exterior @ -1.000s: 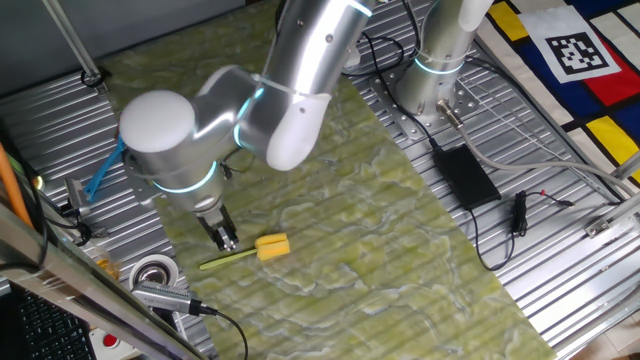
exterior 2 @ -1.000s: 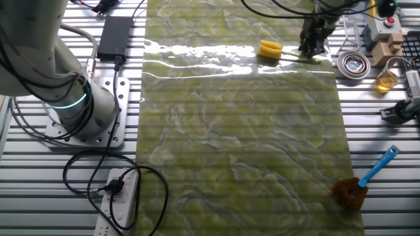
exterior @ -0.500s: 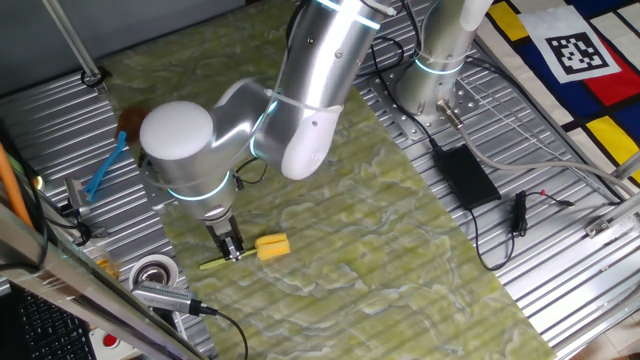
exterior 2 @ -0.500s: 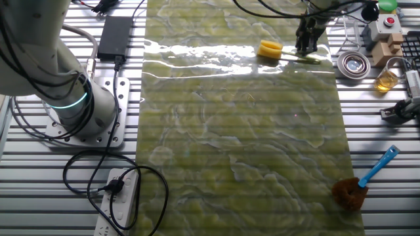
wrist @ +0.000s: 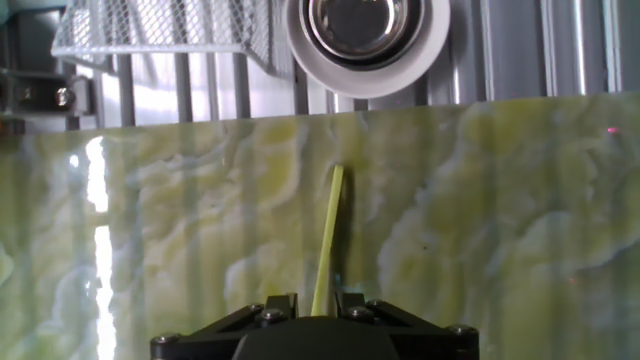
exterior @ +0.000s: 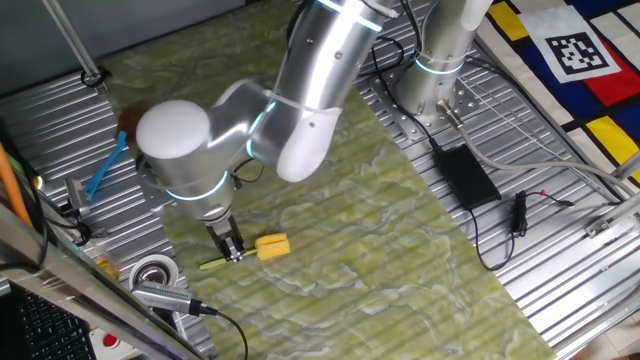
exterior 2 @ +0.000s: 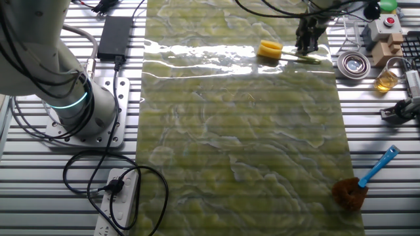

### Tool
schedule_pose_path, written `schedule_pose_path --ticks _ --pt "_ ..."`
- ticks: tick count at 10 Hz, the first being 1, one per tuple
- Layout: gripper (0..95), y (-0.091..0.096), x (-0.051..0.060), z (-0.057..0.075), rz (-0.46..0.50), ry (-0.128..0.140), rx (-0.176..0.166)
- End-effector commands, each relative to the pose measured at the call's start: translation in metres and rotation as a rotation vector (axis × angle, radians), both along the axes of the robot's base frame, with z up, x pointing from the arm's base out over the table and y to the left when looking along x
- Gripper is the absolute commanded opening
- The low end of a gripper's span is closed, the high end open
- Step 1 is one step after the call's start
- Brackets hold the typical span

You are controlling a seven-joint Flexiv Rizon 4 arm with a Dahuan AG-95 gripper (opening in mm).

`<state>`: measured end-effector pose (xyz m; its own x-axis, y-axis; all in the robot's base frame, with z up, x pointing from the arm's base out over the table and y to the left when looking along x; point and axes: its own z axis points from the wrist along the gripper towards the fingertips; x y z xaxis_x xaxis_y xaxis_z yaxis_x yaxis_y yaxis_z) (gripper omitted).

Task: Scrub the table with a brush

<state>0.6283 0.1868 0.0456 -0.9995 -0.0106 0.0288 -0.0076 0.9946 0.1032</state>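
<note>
The brush lies flat on the pale green marbled table (exterior: pixel 400 230), with its yellow head (exterior: pixel 272 246) to the right and its thin handle (exterior: pixel 212 264) pointing left. My gripper (exterior: pixel 232 253) is down at the handle, just left of the head. In the other fixed view the gripper (exterior 2: pixel 307 47) stands over the handle (exterior 2: pixel 311 59), right of the head (exterior 2: pixel 269 49). In the hand view the handle (wrist: pixel 330 230) runs up from between my fingers (wrist: pixel 282 302), with small gaps on both sides. The gripper (wrist: pixel 314 300) is open around it.
A round metal bowl (wrist: pixel 365 40) sits on the ribbed panel just past the handle's tip, next to a mesh basket (wrist: pixel 160 25). The blue-handled brush (exterior 2: pixel 377 167) lies across the mat's edge. A glass of yellow liquid (exterior 2: pixel 387 77) and a power adapter (exterior: pixel 465 175) stand nearby.
Over the last second my gripper came down and right onto the brush handle. In the last half second the arm hardly moved. The brush has not moved.
</note>
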Motion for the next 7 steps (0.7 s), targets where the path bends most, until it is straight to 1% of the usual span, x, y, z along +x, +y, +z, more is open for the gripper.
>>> schedule_pose_path --ticks 1,2,4,5,7 --pt "19.0 0.0007 -0.0002 0.0007 -0.009 0.024 0.005" --pt "19.0 0.0007 -0.0002 0.0007 -0.012 0.024 0.004" --pt "19.0 0.0007 -0.0002 0.0007 0.000 0.023 0.021" --pt "19.0 0.0007 -0.0002 0.0007 0.010 0.028 0.029" --pt "19.0 0.0007 -0.0002 0.0007 0.004 0.033 0.025"
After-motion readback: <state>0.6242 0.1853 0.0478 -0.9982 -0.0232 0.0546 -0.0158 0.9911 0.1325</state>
